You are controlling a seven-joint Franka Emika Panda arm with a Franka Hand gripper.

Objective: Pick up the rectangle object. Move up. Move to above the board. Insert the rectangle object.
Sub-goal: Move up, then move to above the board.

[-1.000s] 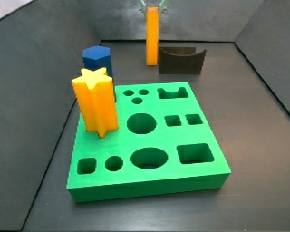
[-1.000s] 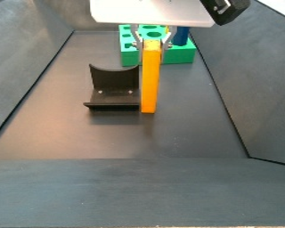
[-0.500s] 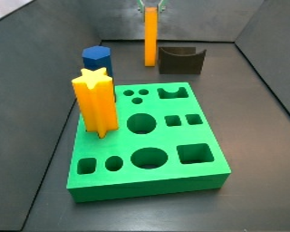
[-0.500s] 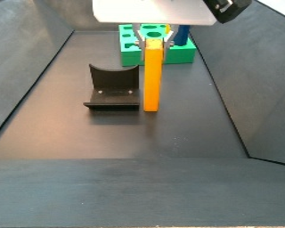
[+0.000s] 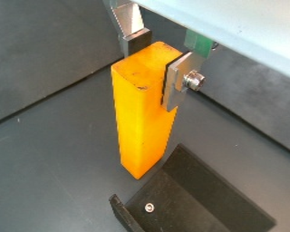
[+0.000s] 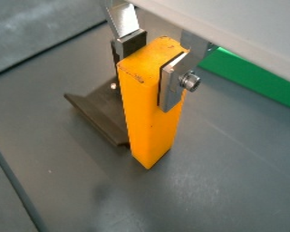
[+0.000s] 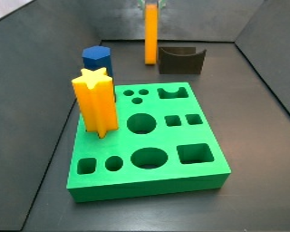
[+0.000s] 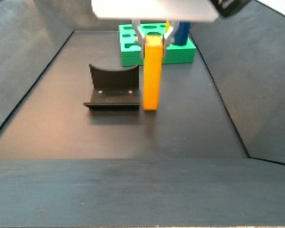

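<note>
The rectangle object is a tall orange bar, upright at the far end of the floor next to the dark fixture. The gripper is shut on the bar's top end. In both wrist views the silver fingers press the bar's opposite sides, with the gripper over its flat top. A side view shows the bar hanging from the gripper, its foot at or just above the floor. The green board with cut-out holes lies nearer, apart from the bar.
A yellow-orange star post stands in the board's left edge, with a blue piece behind it. The fixture sits close beside the bar. Sloping grey walls enclose the floor. The board lies in front of the bar.
The bar has risen slightly with the gripper shut on it. The board, star post and fixture have not moved.
</note>
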